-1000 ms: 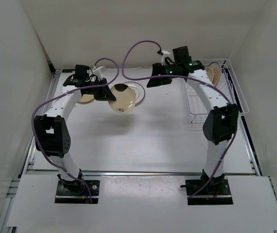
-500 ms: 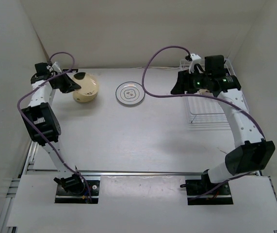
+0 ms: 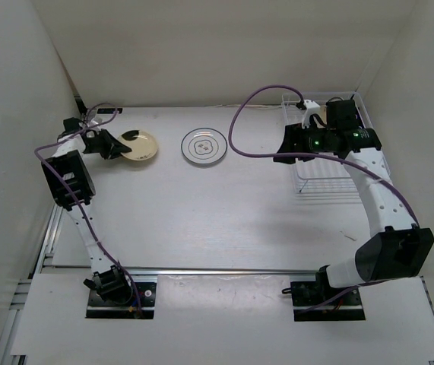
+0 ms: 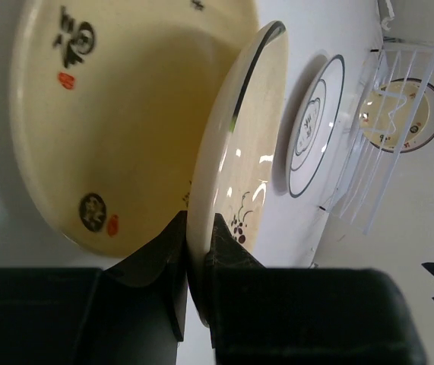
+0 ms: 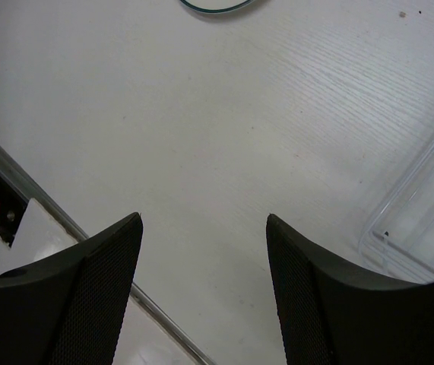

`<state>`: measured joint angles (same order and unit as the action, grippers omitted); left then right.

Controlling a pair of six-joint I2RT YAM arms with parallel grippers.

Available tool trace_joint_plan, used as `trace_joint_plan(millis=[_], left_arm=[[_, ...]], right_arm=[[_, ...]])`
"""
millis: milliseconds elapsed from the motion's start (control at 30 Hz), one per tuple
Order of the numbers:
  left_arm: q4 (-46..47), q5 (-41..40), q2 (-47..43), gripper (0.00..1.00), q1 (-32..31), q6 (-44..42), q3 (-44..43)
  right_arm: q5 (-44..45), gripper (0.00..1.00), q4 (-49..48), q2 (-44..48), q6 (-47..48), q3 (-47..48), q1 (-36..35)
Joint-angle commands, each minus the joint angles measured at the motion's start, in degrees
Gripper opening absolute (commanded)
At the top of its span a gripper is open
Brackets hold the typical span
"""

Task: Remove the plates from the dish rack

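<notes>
My left gripper is shut on the rim of a cream-yellow plate with a dark rim line and a small grape motif. It holds that plate tilted over a second cream plate, which lies on the table at the far left. A white plate with a dark rim lies flat beside them. The white wire dish rack stands at the right. In the left wrist view the rack holds an upright cream plate with a dark rim and small motifs. My right gripper is open and empty above bare table, left of the rack.
White walls close in the table on the left, back and right. A metal rail runs along the table's front edge. Purple cables loop above both arms. A corner of the rack shows at the right of the right wrist view.
The left gripper has lowered its cream plate from a steep tilt to nearly flat over the other cream plate. The right arm has shifted to the right, toward the rack.
</notes>
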<state>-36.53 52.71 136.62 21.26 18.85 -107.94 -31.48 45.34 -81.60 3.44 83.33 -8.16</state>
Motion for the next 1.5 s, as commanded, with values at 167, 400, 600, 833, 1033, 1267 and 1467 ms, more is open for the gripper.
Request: trace_joint_plan(millis=[167, 400, 600, 833, 1033, 1267, 1467], left_arm=[[0.6, 4.3, 2.0, 0.10, 1.5, 0.7, -6.5], [0.6, 3.5, 2.5, 0.10, 1.5, 0.7, -7.0], [0.6, 1.9, 3.1, 0.12, 1.5, 0.7, -7.0], [0.6, -1.3, 4.2, 0.21, 1.5, 0.7, -9.1], [0.6, -2.6, 3.6, 0.31, 1.5, 0.7, -9.1], [0.6, -3.8, 1.7, 0.57, 1.5, 0.2, -9.1], [0.6, -4.9, -0.5, 0.67, 1.5, -0.9, -8.6]], right_arm=[[-2.6, 0.70, -0.1, 2.6, 1.4, -1.8, 0.2], [-3.8, 0.70, -0.1, 0.8, 1.9, -0.5, 0.2], [-4.3, 0.70, -0.1, 0.2, 1.9, 0.1, 0.2], [-4.3, 0.70, -0.1, 2.0, 2.4, -2.1, 0.2], [-3.8, 0.70, -0.1, 2.0, 2.4, -2.1, 0.2], [-4.3, 0.70, -0.1, 2.0, 2.4, -2.1, 0.2], [-4.8, 0.70, -0.1, 3.6, 2.4, -3.9, 0.2]])
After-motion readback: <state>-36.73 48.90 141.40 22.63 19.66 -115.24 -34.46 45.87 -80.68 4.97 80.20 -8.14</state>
